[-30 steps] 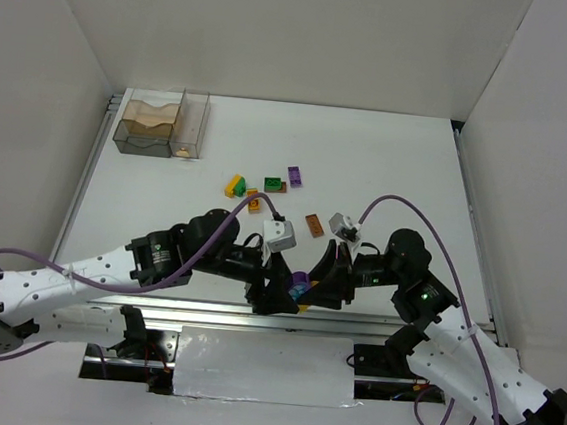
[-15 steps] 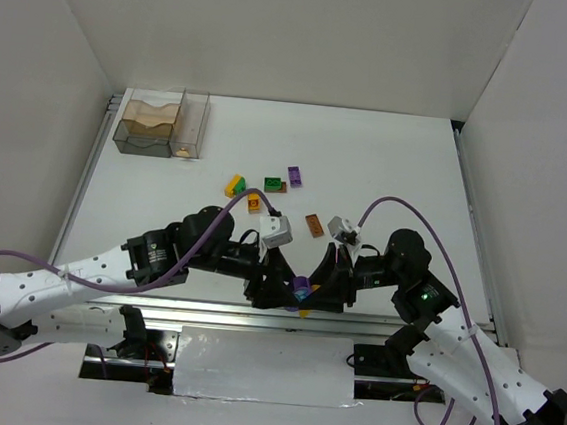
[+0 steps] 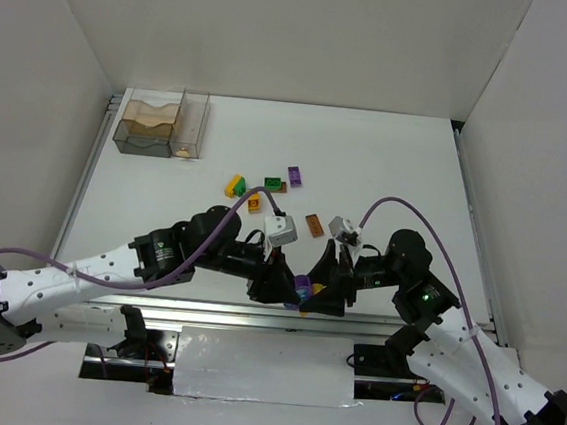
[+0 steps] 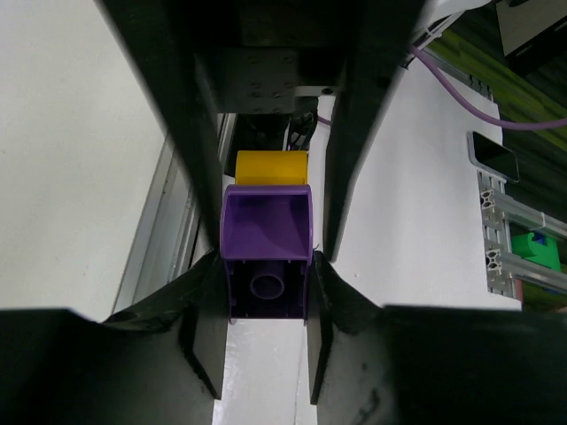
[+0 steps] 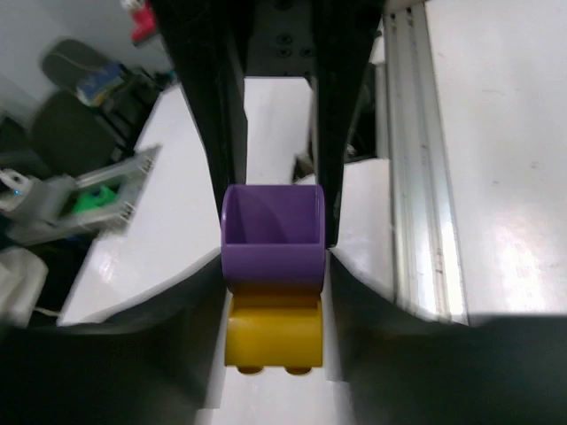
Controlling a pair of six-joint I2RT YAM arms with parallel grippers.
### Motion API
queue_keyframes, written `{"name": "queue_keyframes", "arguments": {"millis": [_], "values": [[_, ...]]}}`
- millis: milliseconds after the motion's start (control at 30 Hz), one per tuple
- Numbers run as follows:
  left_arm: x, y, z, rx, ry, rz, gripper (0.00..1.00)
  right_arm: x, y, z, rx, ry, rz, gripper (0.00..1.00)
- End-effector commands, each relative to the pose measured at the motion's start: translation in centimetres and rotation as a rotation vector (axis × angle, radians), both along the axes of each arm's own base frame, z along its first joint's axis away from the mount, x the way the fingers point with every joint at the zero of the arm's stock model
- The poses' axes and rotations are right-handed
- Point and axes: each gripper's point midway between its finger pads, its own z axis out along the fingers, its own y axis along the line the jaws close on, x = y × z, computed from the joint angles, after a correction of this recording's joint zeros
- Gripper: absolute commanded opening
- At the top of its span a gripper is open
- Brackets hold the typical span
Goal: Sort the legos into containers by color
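Top view, my grippers: my left gripper (image 3: pixel 289 289) and my right gripper (image 3: pixel 320 290) meet tip to tip at 6 o'clock on the table (image 3: pixel 399 163), by its near edge.
Top view, between them: a purple brick (image 3: pixel 302 289).
Top view, loose legos (image 3: pixel 272 183): scattered at 11 to 12 o'clock from that meeting point, yellow, orange, green, purple and brown, well apart from my fingers.
Top view, containers (image 3: pixel 161 125): at 10 o'clock on the table, two joined bins, the wider one with a tan wavy insert.
Left wrist, my fingers (image 4: pixel 202 341): they pinch the purple brick from 9 and 3 o'clock, its hollow side facing the camera.
Left wrist, yellow brick (image 4: pixel 271 166): touching the purple brick at its 12 o'clock, between my other gripper's dark fingers.
Right wrist, my fingers (image 5: pixel 190 328): blurred, and opening around the yellow brick, which sits at 6 o'clock of the purple one.
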Motion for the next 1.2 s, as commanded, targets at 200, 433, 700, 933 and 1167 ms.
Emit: {"name": "queue_keyframes", "arguments": {"millis": [200,433,700,933,1167], "values": [[1.6,1.1,4.6,-0.149,-0.096,0.086,0.0,-0.2,-0.2,2.1,0.065,-0.051,-0.031,1.0],[0.8,1.7,5.9,-0.209,-0.093,0.036,0.0,0.7,0.2,3.2,0.133,-0.029,-0.087,0.83],[0.1,1.7,6.2,-0.25,-0.087,-0.004,0.0,2.2,0.2,5.4,0.251,-0.005,-0.199,0.77],[0.4,1.8,6.0,-0.24,-0.086,0.013,0.0,1.1,0.4,5.7,0.263,-0.005,-0.113,0.42],[0.9,2.2,6.6,-0.25,-0.097,0.033,0.0,0.5,0.3,4.5,0.228,-0.004,-0.084,0.61]]}}
